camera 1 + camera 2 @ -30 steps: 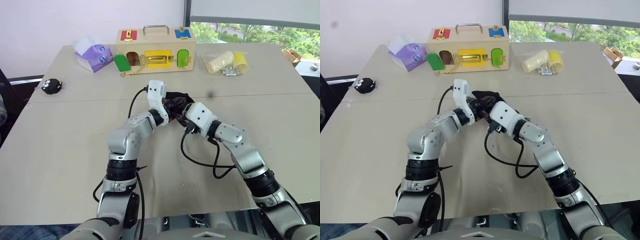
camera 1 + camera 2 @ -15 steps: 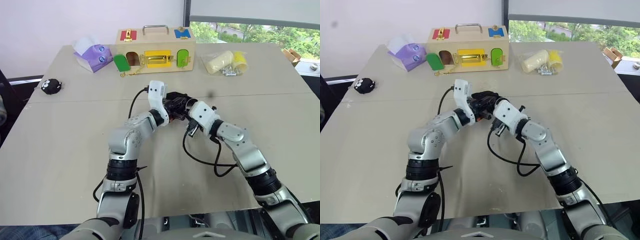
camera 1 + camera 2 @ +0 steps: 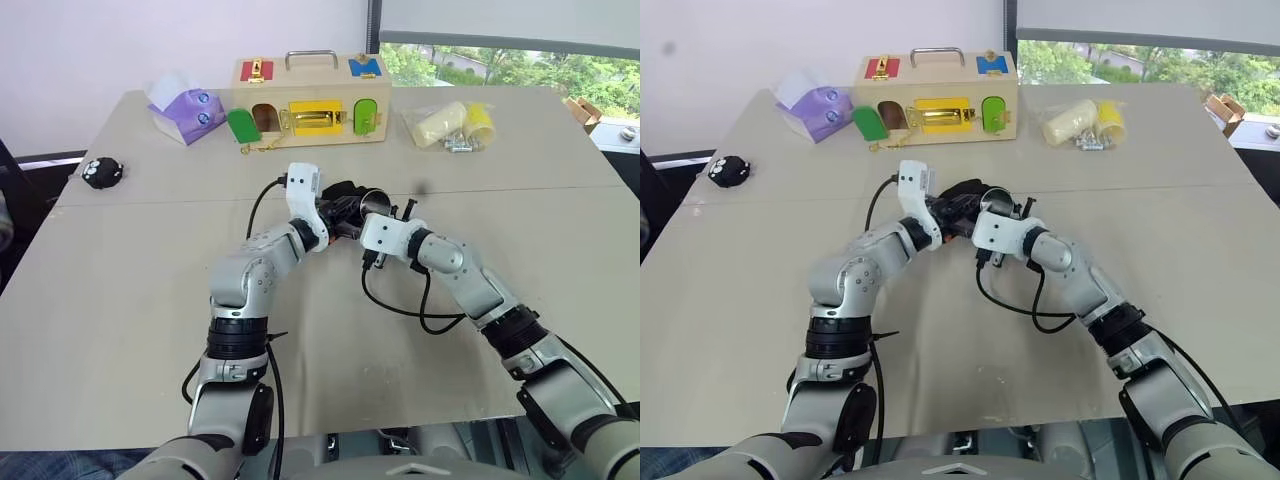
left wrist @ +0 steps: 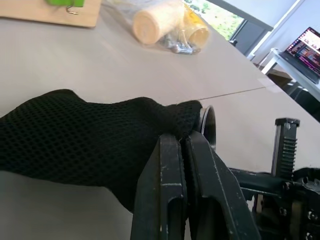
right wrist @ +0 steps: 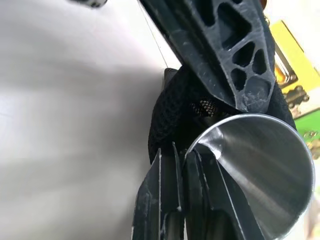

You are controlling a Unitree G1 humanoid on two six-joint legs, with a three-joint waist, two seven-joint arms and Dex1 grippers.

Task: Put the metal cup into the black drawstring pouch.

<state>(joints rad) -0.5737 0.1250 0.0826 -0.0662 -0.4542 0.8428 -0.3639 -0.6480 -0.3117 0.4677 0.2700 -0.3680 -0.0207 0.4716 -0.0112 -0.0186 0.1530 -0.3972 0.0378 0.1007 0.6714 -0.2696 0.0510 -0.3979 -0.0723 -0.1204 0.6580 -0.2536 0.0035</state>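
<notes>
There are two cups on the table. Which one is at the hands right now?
The metal cup, shiny steel, with its rim pinched by the right hand against the black drawstring pouch. The yellow plastic cup lies bagged at the table's far right.

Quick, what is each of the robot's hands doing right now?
Left gripper: shut, pinching the edge of the black drawstring pouch.
Right gripper: shut, clamped on the rim of the metal cup.

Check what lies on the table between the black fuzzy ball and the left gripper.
Bare tabletop: nothing sits between the fuzzy ball and the left gripper, seen in both eye views.
</notes>
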